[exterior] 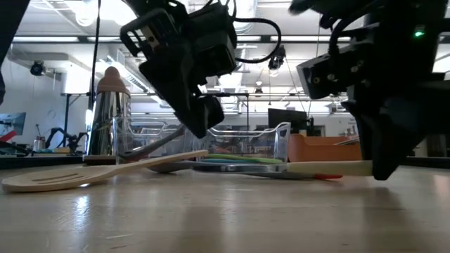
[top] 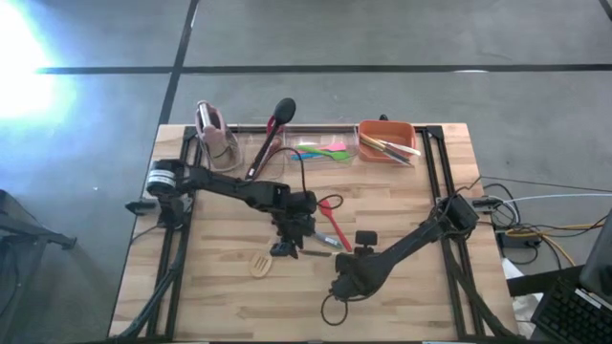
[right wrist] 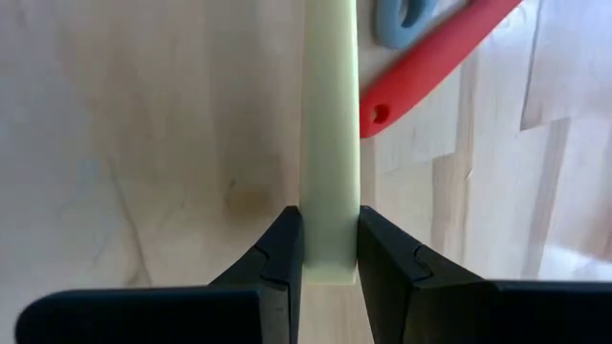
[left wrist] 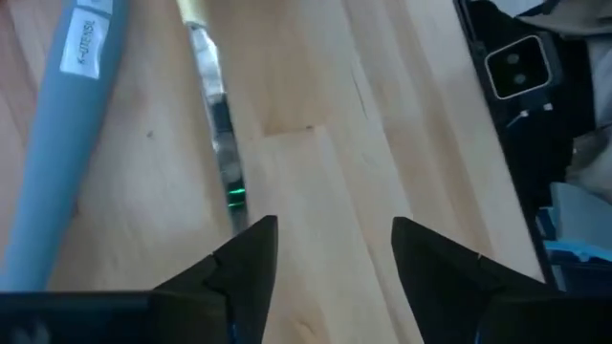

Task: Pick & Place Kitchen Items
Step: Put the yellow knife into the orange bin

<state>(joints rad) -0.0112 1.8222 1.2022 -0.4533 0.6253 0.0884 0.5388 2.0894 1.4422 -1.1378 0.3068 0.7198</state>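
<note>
A pale-handled knife lies on the table's middle, its handle (right wrist: 330,124) toward my right gripper (right wrist: 330,234) and its blade (left wrist: 220,143) beside my left gripper (left wrist: 330,239). My right gripper (top: 346,272) is shut on the handle. My left gripper (top: 285,248) is open and empty well above the wood, the blade next to one finger. A blue handle (left wrist: 67,143), a red spatula (top: 330,205) and a wooden slotted spatula (top: 260,264) lie flat on the table nearby. My right gripper pinches the knife's pale handle at its free end (right wrist: 330,253) between its two fingers, one on each long side. The fingers lie along the handle. In the low view the handle (exterior: 330,167) runs level, close to the table; whether it is lifted clear I cannot tell.
At the far edge stand a pink-topped rack (top: 215,134), a clear bin (top: 287,143) holding green, pink and blue utensils, and an orange bin (top: 368,129) holding pale-handled utensils. A black ladle (top: 273,129) leans over the clear bin. Bare wood lies at the table's near side.
</note>
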